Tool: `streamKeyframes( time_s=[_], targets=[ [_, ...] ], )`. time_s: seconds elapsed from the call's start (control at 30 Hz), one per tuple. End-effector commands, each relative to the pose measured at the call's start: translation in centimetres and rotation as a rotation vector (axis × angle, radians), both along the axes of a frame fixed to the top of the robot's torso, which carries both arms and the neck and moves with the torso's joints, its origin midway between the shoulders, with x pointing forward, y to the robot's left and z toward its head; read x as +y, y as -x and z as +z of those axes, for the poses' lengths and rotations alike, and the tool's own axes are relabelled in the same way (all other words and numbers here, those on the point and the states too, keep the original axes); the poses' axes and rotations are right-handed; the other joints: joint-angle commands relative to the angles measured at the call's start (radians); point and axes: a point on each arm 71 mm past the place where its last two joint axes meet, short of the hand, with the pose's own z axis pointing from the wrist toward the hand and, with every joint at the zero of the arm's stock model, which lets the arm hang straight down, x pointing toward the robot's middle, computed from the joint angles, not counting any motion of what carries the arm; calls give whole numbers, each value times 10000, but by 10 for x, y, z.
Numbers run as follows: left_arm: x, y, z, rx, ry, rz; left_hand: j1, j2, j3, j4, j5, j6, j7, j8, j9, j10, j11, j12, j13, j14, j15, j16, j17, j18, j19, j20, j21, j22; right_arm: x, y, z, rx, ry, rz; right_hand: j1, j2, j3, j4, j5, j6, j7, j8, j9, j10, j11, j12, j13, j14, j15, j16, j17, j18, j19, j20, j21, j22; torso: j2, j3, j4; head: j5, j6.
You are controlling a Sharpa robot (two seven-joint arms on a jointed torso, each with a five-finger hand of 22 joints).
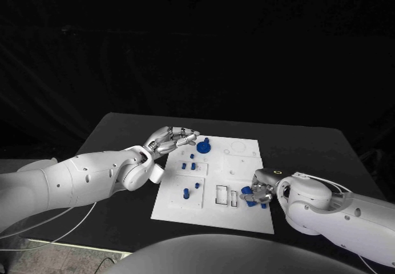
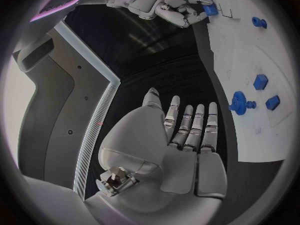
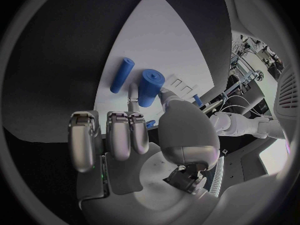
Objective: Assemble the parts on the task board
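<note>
White board (image 1: 247, 214) lies flat mid-worktop (image 1: 313, 142), matte, with shallow rectangular recesses and small holes. Blue parts are scattered on it: a gear (image 1: 203, 148) near the far edge, small blocks (image 1: 188, 166) and pegs (image 1: 186, 193) along the left side.

Right hand (image 1: 257, 193) sits at the board's right edge, near corner, fingers curled, pinching a short blue cylinder (image 3: 149, 87) between thumb and a finger. A second, thinner blue cylinder (image 3: 122, 75) lies on the board just beside it.

Left hand (image 1: 170, 138) hovers at the board's far left corner, fingers straight and lying side by side, holding nothing.

Handling judgement: parts look like rigid moulded plastic, light, smooth and somewhat slippery. Round ones will roll if set down on their side. Best held across the cylinder's middle, axis level, leaving the underside free to enter its rectangular recess. The board is stiff and unlikely to flex, though it could slide on the worktop under a side push.
</note>
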Motion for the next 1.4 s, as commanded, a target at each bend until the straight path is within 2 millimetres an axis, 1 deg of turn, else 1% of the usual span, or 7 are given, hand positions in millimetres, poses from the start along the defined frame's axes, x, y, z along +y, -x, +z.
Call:
streamKeyframes(
  time_s=[0.03,0.07,0.23,0.37,0.53,0.9,1.4],
  targets=[
    [-2,1,0,48,99,-222,1,72,-8,-5,70,-63,14,62,-15,-8,45,-54,-3,77,-13,63,-11,54,92,-27,25,-17,-6,5,-11,897,124,-293,345,123,147,-211,746,-7,-43,-61,75,1047,-69,38,2631,818,-59,31,1335,-205,962,-98,72,2510,-3,-3,-11,29,1],
    [-2,1,0,52,94,-220,1,72,-8,-5,70,-63,14,62,-15,-8,45,-54,-3,77,-13,63,-11,54,92,-27,25,-17,-6,5,-11,941,25,-375,414,121,249,-310,1147,-8,-59,-75,130,1047,-84,38,2631,821,-73,45,1355,-206,963,-108,77,2512,-3,-7,-19,26,1],
    [-3,1,0,74,92,-235,13,91,-1,-7,106,-66,12,63,-18,-7,47,-56,-3,83,-8,65,-18,49,129,-28,37,-27,-6,4,-12,1082,-453,-709,501,113,558,-529,2104,-1,-97,-93,313,1047,-118,38,2631,824,-102,66,1376,-206,962,-136,76,2511,-3,-3,-6,-16,1],
    [-3,1,0,94,91,-249,23,102,4,-9,128,-68,12,64,-20,-7,48,-57,-3,89,-3,68,-21,46,152,-29,45,-33,-7,5,-10,1263,-1191,-1179,572,93,977,-766,3340,52,-151,-12,591,1047,-166,38,2631,835,-150,103,1431,-217,975,-179,123,2526,0,0,5,-5,1],
    [-3,1,-1,118,80,-251,35,107,7,-12,147,-70,11,64,-22,-7,45,-58,-3,98,7,72,-23,45,180,-30,55,-37,-7,5,-3,1479,-2003,-1750,378,17,1356,-893,4117,38,-173,61,910,1047,-191,38,2631,833,-173,114,1426,-221,980,-207,140,2532,-15,-9,2,-3,1],
    [-4,1,-2,160,78,-285,55,109,5,-11,161,-74,7,66,-27,-5,34,-60,-3,133,37,88,-25,40,248,-30,81,-50,-7,0,17,2539,-3487,-2905,169,12,1644,-984,4157,-194,-109,-56,1073,1047,-154,38,2631,829,-156,119,1412,-226,985,-205,161,2538,-6,-16,2,-3,1],
    [-5,0,-2,185,70,-301,66,111,0,-9,166,-77,3,68,-31,-4,20,-63,-3,173,63,105,-26,31,310,-30,105,-62,10,-5,8,3123,-3880,-3046,-98,96,1816,-1016,3701,-360,-30,-201,1169,1047,-88,38,2631,816,-101,105,1349,-213,968,-163,106,2519,-1,-6,-2,-42,1]
  ],
)
